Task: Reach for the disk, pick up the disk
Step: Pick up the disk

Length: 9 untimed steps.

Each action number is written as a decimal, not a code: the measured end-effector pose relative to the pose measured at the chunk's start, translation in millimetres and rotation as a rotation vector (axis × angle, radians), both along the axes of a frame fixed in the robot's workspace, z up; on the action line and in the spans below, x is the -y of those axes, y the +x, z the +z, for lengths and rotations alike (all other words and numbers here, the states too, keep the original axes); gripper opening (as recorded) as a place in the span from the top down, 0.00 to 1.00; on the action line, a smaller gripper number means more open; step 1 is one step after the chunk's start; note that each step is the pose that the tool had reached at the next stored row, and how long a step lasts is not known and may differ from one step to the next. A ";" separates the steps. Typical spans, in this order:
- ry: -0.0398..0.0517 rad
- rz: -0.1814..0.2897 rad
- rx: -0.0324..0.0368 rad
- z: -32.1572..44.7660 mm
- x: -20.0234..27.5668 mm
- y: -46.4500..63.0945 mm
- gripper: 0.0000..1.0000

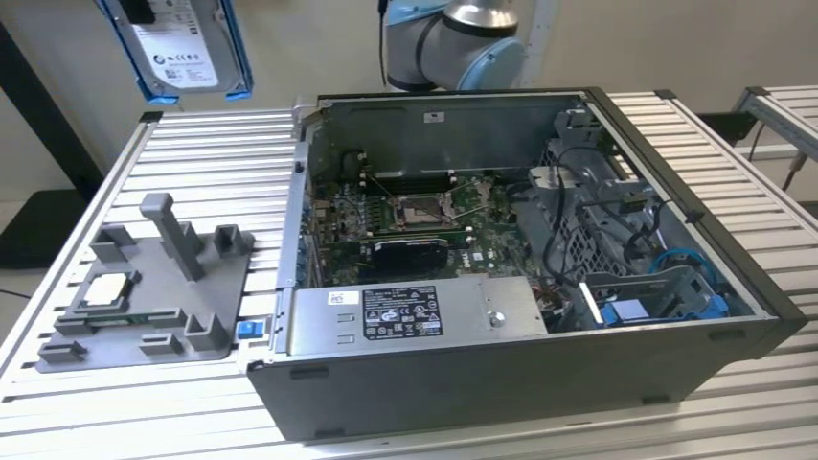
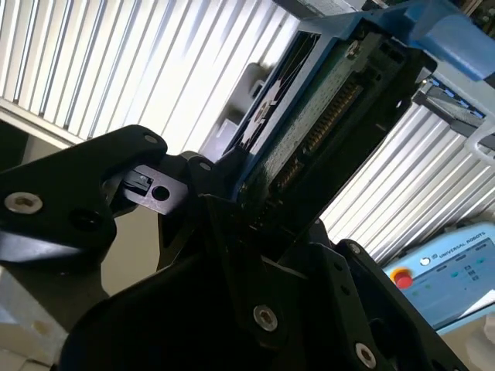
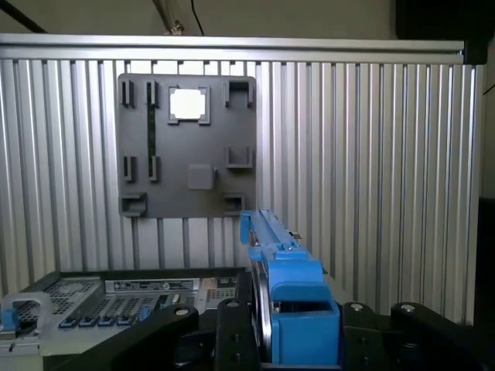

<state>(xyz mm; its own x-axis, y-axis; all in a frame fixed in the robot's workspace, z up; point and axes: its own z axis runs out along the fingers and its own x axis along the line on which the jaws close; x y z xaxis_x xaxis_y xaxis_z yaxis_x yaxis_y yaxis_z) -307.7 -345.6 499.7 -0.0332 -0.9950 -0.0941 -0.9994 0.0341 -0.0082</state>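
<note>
So the hand (image 2: 240,193) is closed edge-on around the disk (image 1: 179,43), which is held up in the air over the counter (image 1: 192,153), well apart from the grey fixture (image 1: 153,278) and the open computer case (image 1: 511,287). With such a narrow edge grip, it could probably be tilted or dropped by a jolt.

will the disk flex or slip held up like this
Probably stiff: the disk is a metal slab in a blue bracket. Being metal, it is likely heavy for its size. It might slip, since the end effector clamps just one end of its smooth faces.
</note>
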 end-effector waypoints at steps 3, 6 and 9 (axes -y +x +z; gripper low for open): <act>0.0001 0.000 0.0001 0.0 0.0 10.4 1.00; 0.0000 0.000 0.0000 0.0 0.0 20.8 1.00; 0.0001 0.000 0.0001 -0.1 0.0 30.9 1.00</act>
<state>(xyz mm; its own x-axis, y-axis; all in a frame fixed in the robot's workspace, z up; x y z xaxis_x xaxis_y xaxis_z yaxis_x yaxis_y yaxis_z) -276.8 -345.7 499.6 -0.0332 -0.9950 -0.0942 -0.9994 0.0341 -0.0083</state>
